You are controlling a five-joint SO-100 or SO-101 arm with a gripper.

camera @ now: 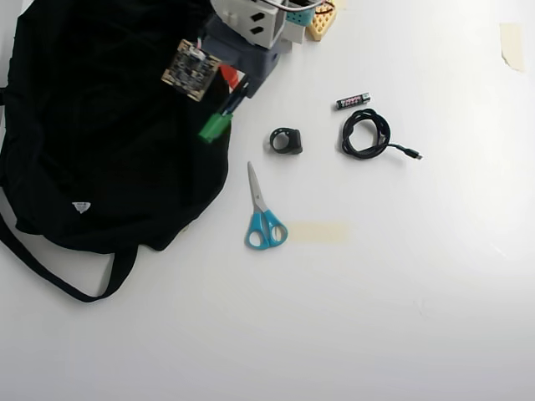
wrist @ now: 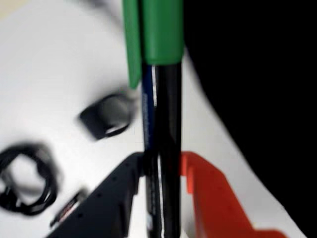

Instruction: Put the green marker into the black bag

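My gripper (wrist: 161, 171) is shut on the green marker (wrist: 166, 114), held between a dark finger (wrist: 106, 203) and an orange finger (wrist: 213, 198). The marker's black barrel runs up the wrist view to its bright green cap at the top. In the overhead view the gripper (camera: 232, 93) holds the marker (camera: 219, 121) above the right edge of the black bag (camera: 100, 142), with the green cap pointing down-left over the bag's edge. The bag fills the upper left of the overhead view, with a white label and a long strap. In the wrist view the bag (wrist: 257, 89) fills the right side.
On the white table in the overhead view lie blue-handled scissors (camera: 261, 213), a small black ring-shaped object (camera: 287, 140), a coiled black cable (camera: 368, 135), a small black battery (camera: 353, 101) and a strip of tape (camera: 318, 231). The arm's base (camera: 259, 21) stands at the top.
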